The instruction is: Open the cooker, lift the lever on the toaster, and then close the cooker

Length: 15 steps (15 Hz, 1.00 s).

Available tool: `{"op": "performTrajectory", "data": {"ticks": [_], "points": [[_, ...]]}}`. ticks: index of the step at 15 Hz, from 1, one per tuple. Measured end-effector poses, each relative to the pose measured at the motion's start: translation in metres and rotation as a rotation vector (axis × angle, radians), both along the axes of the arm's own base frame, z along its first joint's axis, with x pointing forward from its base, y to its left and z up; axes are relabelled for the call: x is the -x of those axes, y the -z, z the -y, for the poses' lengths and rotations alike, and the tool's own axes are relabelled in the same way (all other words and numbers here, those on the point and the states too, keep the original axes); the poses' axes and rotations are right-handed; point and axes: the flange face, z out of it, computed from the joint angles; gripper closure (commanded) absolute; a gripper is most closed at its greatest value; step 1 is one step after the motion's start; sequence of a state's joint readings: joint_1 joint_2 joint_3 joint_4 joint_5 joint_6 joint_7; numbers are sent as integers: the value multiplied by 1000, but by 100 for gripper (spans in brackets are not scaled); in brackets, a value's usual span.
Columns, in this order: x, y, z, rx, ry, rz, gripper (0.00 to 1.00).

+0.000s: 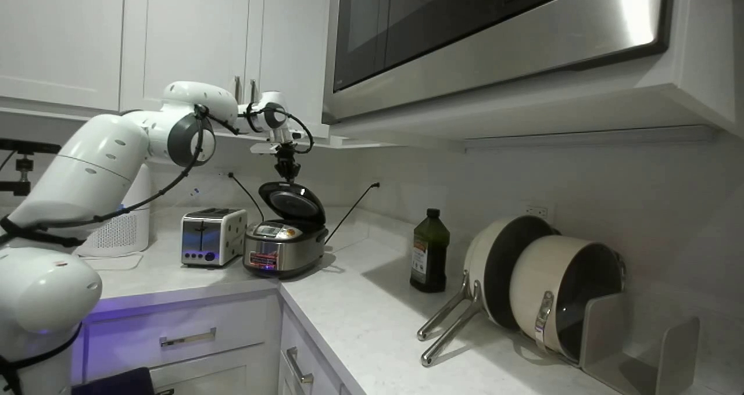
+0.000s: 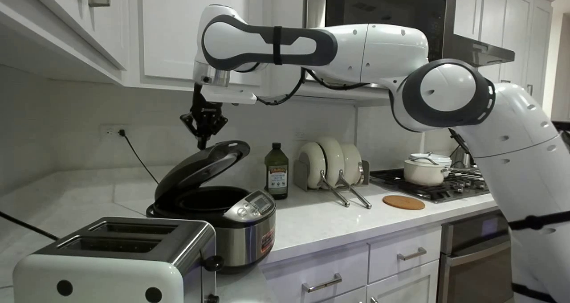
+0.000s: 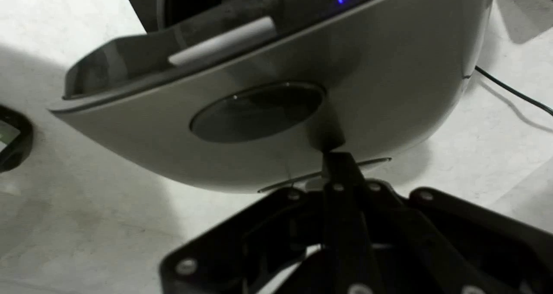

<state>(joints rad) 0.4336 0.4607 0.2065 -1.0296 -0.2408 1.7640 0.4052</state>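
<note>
The cooker (image 1: 290, 255) is silver and black and stands in the counter corner. Its dark lid (image 1: 311, 203) is raised partway, tilted back, in both exterior views (image 2: 187, 171). My gripper (image 2: 202, 143) points down at the lid's outer top with its fingers together and nothing between them. In the wrist view the fingertips (image 3: 339, 154) meet their dark reflection on the glossy lid (image 3: 242, 164), so they touch it or nearly do. The toaster (image 1: 212, 238) is white with black dots, beside the cooker. Its black lever knob (image 2: 213, 263) is on the front face, above a dial. Its slots look empty.
A dark oil bottle (image 1: 430, 252) stands along the counter. Pans in a rack (image 1: 604, 331) stand farther on, handles jutting out. Upper cabinets (image 1: 192, 40) and a microwave (image 1: 465, 52) hang overhead. A power cord (image 2: 138, 156) runs behind the cooker. A white perforated appliance (image 1: 119, 232) stands past the toaster.
</note>
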Motion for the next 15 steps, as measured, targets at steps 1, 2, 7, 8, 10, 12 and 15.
{"op": "performTrajectory", "data": {"ticks": [1, 2, 7, 8, 10, 12, 15], "points": [[-1, 2, 1, 1, 14, -22, 100], [-2, 3, 1, 4, 27, -43, 100], [-8, 15, 4, 26, 72, -150, 100], [-10, 19, 5, 28, 77, -174, 100], [-12, 27, 8, 31, 88, -221, 100], [-15, 35, 11, 34, 95, -264, 100], [-18, 49, 13, 46, 105, -324, 100]]}}
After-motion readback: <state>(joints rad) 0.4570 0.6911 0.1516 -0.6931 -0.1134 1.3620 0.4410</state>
